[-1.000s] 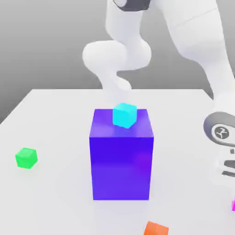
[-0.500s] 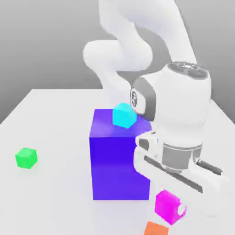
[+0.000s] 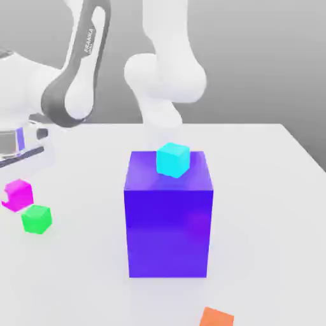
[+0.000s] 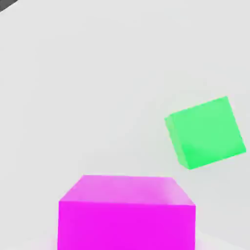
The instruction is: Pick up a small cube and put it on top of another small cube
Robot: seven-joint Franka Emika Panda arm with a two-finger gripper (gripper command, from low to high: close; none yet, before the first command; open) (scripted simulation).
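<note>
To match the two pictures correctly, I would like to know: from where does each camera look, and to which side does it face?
Exterior view: off the arm, facing the robot across the table, slightly downward; it shows the white arm and the hand at this view's left.
Hand view: on the hand, looking toward the tabletop past the held magenta cube; a pale bit at the picture's edge may be a finger.
Both share the magenta cube, green cube and table.
</note>
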